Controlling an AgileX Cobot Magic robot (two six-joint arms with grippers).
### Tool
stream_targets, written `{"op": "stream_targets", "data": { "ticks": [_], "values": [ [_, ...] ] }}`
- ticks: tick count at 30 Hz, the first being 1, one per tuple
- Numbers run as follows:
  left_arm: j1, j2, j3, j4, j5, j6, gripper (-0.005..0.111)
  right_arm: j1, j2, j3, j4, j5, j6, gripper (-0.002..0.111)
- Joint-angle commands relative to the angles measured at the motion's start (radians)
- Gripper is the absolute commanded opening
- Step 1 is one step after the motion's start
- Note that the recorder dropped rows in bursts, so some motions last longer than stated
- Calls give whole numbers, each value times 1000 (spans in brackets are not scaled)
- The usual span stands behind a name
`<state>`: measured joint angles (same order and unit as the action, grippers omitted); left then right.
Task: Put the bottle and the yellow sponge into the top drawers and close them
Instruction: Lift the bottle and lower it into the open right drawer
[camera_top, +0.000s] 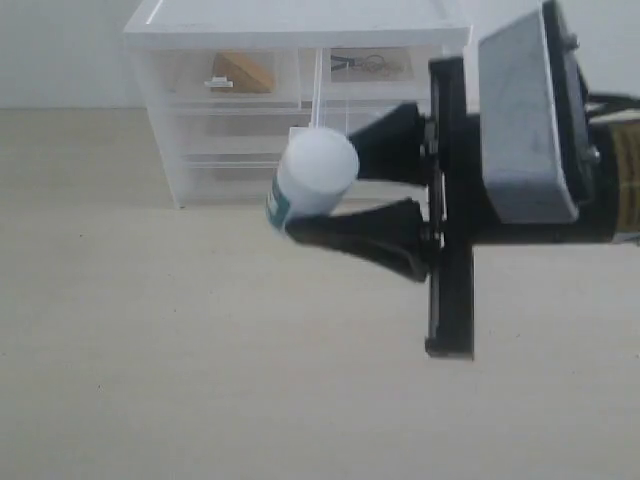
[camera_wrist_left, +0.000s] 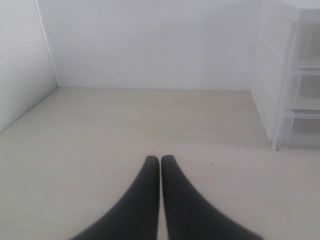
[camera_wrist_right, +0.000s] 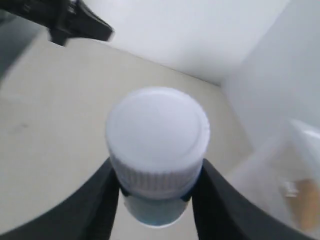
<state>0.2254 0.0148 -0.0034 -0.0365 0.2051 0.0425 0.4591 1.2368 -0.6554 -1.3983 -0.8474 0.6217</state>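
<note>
White-capped and teal-labelled, the bottle (camera_top: 312, 180) hung above the table (camera_top: 150, 350), pinched by the right gripper (camera_top: 330, 187). The black fingers pressed on its body just under the ribbed cap. Its long axis was tilted, with the cap raised toward the exterior camera and the labelled end lower and to that view's left. The cabinet (camera_top: 300, 25) stood beyond the bottle, and the top right drawer (camera_top: 345, 88) showed above and slightly right of it in that view. The coming move would therefore likely carry the bottle up and onward to that drawer, and the right arm was plainly the nearer one. The yellow sponge (camera_top: 243, 72) lay inside the top left drawer (camera_top: 190, 75), seen through its translucent front. The left gripper (camera_wrist_left: 160, 161) hovered well above bare table beside the cabinet, its fingers pressed together on nothing. A dark wiry item (camera_top: 365, 65) sat in the top right drawer but was too blurred to name. Whether either top drawer stood pulled out could not be made out. The bottle and gripper hid much of the cabinet front, and the gap between bottle and cabinet could not be judged.
</note>
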Motion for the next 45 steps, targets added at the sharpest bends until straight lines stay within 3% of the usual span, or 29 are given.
{"op": "stream_targets", "data": {
  "ticks": [1, 4, 5, 8, 13, 17, 20, 25, 27, 32, 34, 36, 39, 41, 45],
  "values": [
    [-2, 4, 3, -7, -4, -9, 4, 137, -104, -132, 32, 605, -125, 0],
    [-2, 4, 3, -7, -4, -9, 4, 200, -13, -225, 26, 884, -256, 0],
    [-2, 4, 3, -7, -4, -9, 4, 251, 48, -260, 24, 1077, -333, 0],
    [-2, 4, 3, -7, -4, -9, 4, 344, 184, -337, 1, 1380, -363, 0],
    [-2, 4, 3, -7, -4, -9, 4, 377, 359, -406, -123, 1657, -382, 0],
    [-2, 4, 3, -7, -4, -9, 4, 377, 395, -407, -123, 1619, -376, 2],
    [-2, 4, 3, -7, -4, -9, 4, 377, 400, -407, -126, 1607, -374, 21],
    [-2, 4, 3, -7, -4, -9, 4, 377, 400, -407, -110, 1587, -370, 75],
    [-2, 4, 3, -7, -4, -9, 4, 385, 400, -407, -91, 1567, -370, 83],
    [-2, 4, 3, -7, -4, -9, 4, 462, 370, -411, -91, 1576, -370, 75],
    [-2, 4, 3, -7, -4, -9, 4, 513, 344, -414, -89, 1603, -363, 65],
    [-2, 4, 3, -7, -4, -9, 4, 554, 310, -414, -65, 1632, -345, 47],
    [-2, 4, 3, -7, -4, -9, 4, 581, 264, -414, 86, 1608, -347, 1],
    [-2, 4, 3, -7, -4, -9, 4, 575, 260, -414, 264, 1567, -452, 1],
    [-2, 4, 3, -7, -4, -9, 4, 574, 292, -414, 683, 1574, -849, 0]
  ]
}}
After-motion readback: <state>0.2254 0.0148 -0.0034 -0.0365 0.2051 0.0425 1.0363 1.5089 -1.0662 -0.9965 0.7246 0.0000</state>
